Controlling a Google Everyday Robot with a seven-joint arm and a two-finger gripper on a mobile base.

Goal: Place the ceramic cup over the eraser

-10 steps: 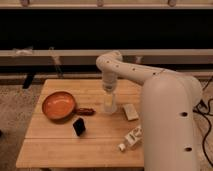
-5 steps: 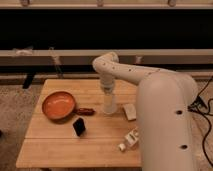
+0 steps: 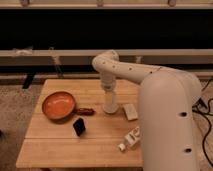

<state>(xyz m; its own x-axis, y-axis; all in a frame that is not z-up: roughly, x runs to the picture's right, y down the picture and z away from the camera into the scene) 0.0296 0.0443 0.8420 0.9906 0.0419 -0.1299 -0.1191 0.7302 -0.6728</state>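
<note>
The ceramic cup (image 3: 111,105) is a small plain white tapered cup standing on the wooden table (image 3: 60,147), right of centre. My gripper (image 3: 108,91) hangs straight down from the white arm, directly over the cup and at its top. The eraser (image 3: 78,126) is a small black block standing on the table, to the left of the cup and nearer the front, well apart from it.
An orange pan (image 3: 58,105) with a dark handle lies at the table's left, just behind the eraser. A pale beige block (image 3: 130,111) lies right of the cup. A white labelled bottle (image 3: 131,139) lies on its side near the front right. My arm's bulky body covers the table's right side.
My arm's upper joint has shifted a little to the left and the gripper has stayed at the same height over the cup. The cup, eraser and pan stay where they were.
</note>
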